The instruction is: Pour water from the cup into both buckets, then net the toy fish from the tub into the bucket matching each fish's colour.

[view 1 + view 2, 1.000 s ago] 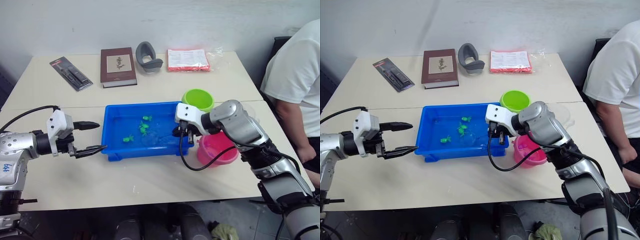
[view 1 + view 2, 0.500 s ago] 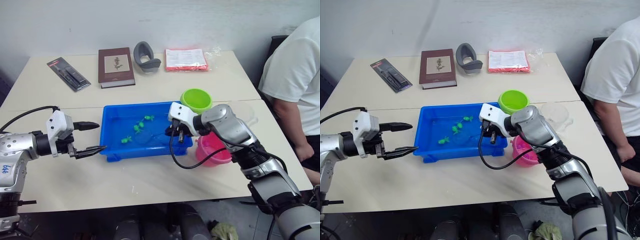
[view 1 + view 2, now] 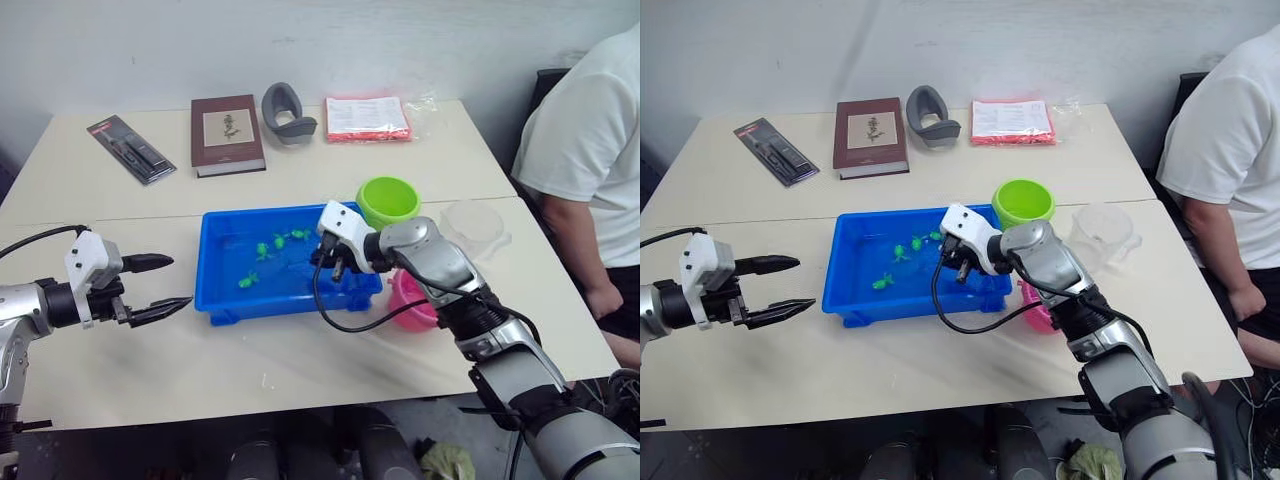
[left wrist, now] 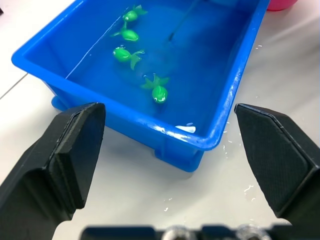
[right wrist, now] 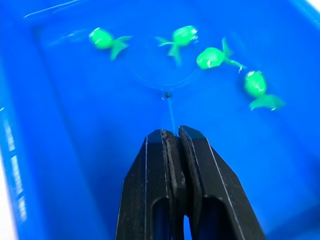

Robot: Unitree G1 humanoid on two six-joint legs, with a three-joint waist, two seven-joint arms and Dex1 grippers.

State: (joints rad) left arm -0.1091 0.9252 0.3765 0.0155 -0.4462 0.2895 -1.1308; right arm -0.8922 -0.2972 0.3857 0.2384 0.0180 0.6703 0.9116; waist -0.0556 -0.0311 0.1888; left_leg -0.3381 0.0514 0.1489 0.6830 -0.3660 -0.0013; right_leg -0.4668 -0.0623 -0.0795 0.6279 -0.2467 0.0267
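Note:
The blue tub holds water and several green toy fish. My right gripper hangs over the tub's right half, shut on the thin handle of the net. The net's hoop lies under the water among the fish. Out to the left of the tub, my left gripper is open and holds nothing. The lime green bucket stands behind the tub's right corner. My right arm partly hides the pink bucket at the tub's right side. The clear cup stands right of the green bucket.
At the back of the table lie a black packet, a brown book, a grey curved object and a red and white packet. A person in a white shirt sits at the table's right edge.
My right gripper has carried the net a little leftward in the tub. The fish have drifted a little. My left gripper has drawn slightly away from the tub, and the camera has shifted.

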